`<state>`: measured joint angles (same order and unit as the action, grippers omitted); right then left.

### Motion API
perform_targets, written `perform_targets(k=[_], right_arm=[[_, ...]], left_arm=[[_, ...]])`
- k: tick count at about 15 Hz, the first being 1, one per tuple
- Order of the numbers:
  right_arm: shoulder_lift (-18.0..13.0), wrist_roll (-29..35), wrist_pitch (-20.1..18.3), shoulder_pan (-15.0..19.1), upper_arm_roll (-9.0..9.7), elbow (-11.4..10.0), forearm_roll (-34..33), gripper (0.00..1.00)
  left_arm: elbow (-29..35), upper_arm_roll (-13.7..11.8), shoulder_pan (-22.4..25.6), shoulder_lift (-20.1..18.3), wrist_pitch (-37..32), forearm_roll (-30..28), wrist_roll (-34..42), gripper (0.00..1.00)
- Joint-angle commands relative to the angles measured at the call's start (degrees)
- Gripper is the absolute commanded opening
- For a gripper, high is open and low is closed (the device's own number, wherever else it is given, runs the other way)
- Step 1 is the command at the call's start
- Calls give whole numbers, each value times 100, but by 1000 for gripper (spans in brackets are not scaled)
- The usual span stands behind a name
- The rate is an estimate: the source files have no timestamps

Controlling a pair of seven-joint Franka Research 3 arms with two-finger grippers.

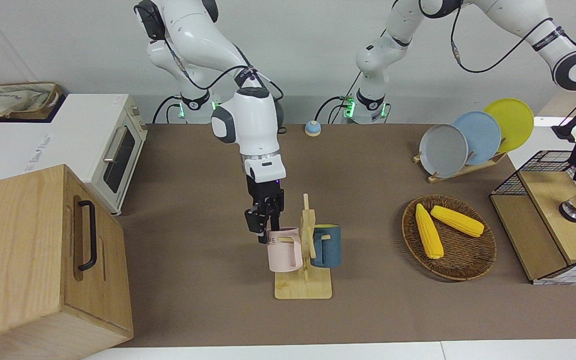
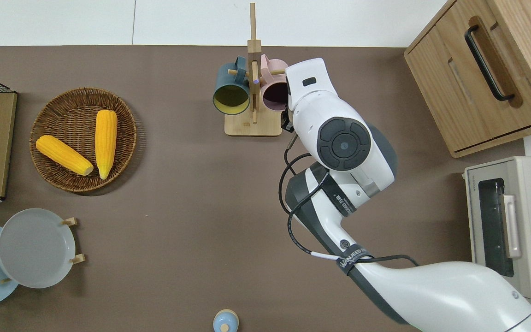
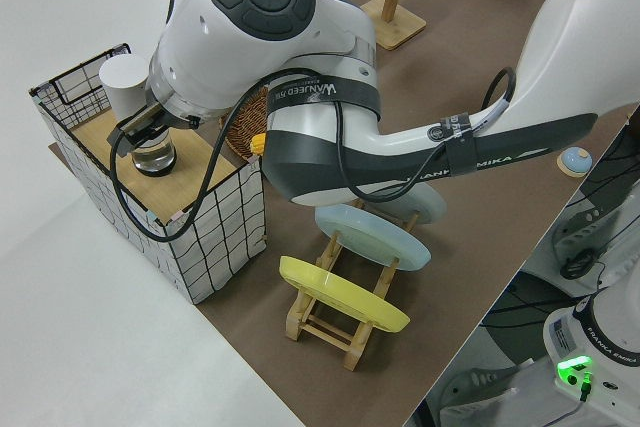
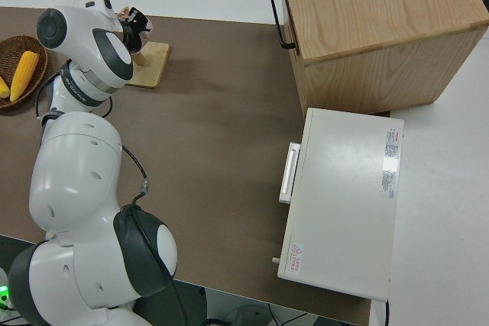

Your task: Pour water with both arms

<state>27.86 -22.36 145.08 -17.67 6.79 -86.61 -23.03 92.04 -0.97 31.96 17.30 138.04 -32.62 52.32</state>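
the right gripper (image 1: 267,226) is down at the pink mug (image 1: 285,249), which hangs on the wooden mug stand (image 1: 303,289) with a blue mug (image 1: 326,245) on the stand's opposite peg. its fingers (image 1: 259,226) straddle the pink mug's rim, pinching it. the stand sits mid-desk, farther from the robots than most things on the brown desk (image 1: 208,280). toward the left arm's end lies a wicker basket (image 1: 468,260) with two corn cobs (image 1: 428,231); nearer the robots, a rack of plates (image 1: 468,137). the left gripper (image 3: 145,127) is over a glass (image 3: 154,156) on a wooden board (image 3: 100,137) in a wire crate; its fingers are spread.
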Motion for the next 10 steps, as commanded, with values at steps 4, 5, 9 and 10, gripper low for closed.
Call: perform_targets(k=[4, 5, 9, 10], right_arm=[[106, 21, 73, -88, -55, 145, -141, 498], [115, 30, 73, -88, -64, 162, -141, 487], [141, 48, 73, -97, -64, 206, -115, 431], [141, 48, 73, -97, -64, 241, -106, 423]], left_arm=[[78, 36, -15, 168, 426, -719, 639, 995], [78, 36, -24, 186, 434, -737, 648, 995], [69, 36, -41, 212, 496, -737, 630, 995], [78, 62, -41, 212, 540, -737, 622, 995]])
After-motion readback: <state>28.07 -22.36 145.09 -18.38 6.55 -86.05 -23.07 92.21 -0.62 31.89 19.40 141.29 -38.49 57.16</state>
